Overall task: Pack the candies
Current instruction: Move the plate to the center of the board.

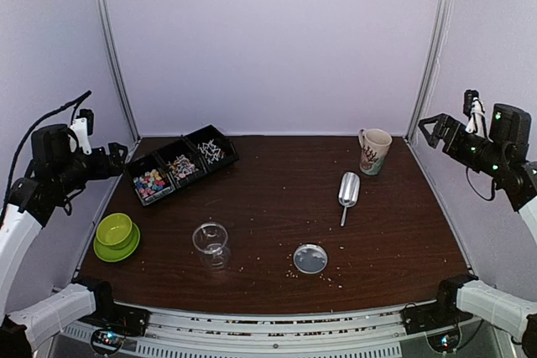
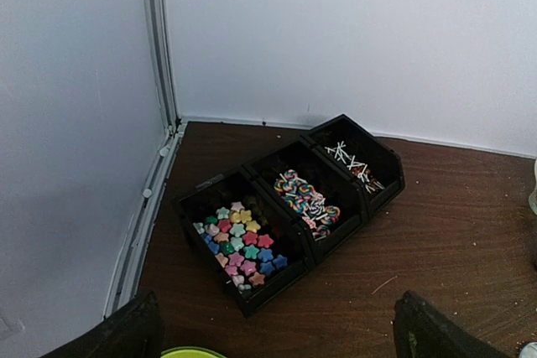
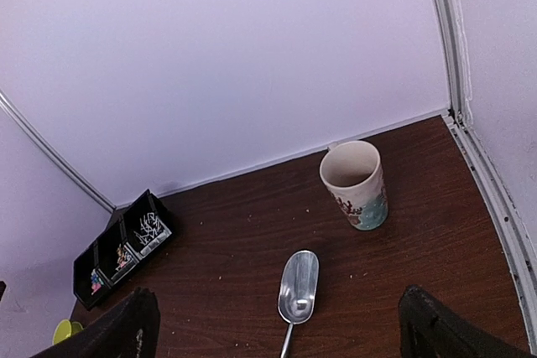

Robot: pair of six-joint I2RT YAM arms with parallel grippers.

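The candies lie in three black bins (image 1: 180, 163) at the table's far left. Pastel star candies (image 2: 239, 245) fill the nearest bin, swirl lollipops (image 2: 306, 199) the middle one, and small white-stick pieces (image 2: 352, 161) the far one. My left gripper (image 1: 117, 155) hangs open in the air just left of the bins, with nothing between its fingers (image 2: 134, 329). My right gripper (image 1: 432, 127) is raised at the far right, also open and empty. In its wrist view, that gripper (image 3: 281, 329) looks down on a metal scoop (image 3: 299, 287), with the bins (image 3: 122, 249) far off.
A clear cup (image 1: 211, 243) stands near the front centre, a round grey lid (image 1: 310, 258) to its right. The scoop (image 1: 348, 189) lies right of centre, below a patterned mug (image 1: 374, 150). A green bowl on a saucer (image 1: 115, 235) sits front left. Pale crumbs dot the table.
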